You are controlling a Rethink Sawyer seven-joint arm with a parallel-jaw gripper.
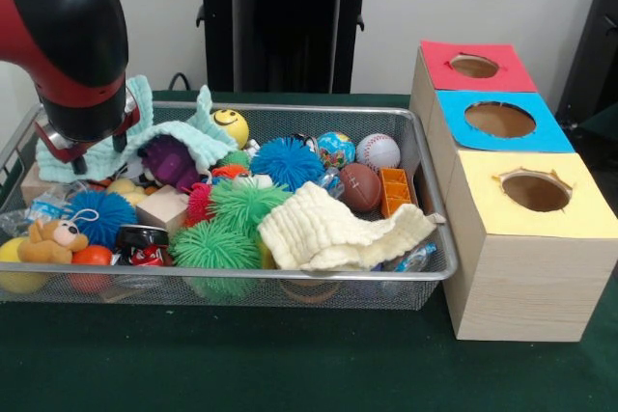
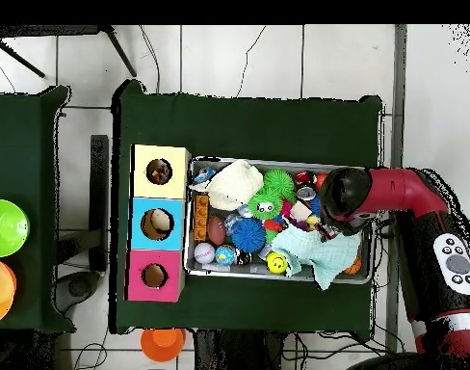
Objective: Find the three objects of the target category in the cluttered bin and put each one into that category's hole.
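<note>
The silver wire-mesh bin (image 1: 290,277) is full of toys; it also shows in the overhead view (image 2: 239,274). A small round thing with blue, yellow and red patches (image 1: 336,149) lies at the bin's back, next to a baseball; I cannot tell if it is one of the printed fabric bundles. No other printed bundle shows. The yellow-surround hole (image 1: 536,190) tops the nearest, largest wood box (image 2: 160,171). My gripper (image 1: 79,153) hangs low over the bin's left end, against a mint cloth (image 1: 179,132), its open fingers in sight below the arm.
Blue-surround (image 1: 499,120) and red-surround (image 1: 473,66) holes sit behind the yellow one. A cream cloth (image 1: 333,229), green (image 1: 217,243) and blue (image 1: 288,161) spiky balls, a football (image 1: 359,185) and a teddy (image 1: 53,238) fill the bin. A green bowl (image 2: 6,226) stands on a side table.
</note>
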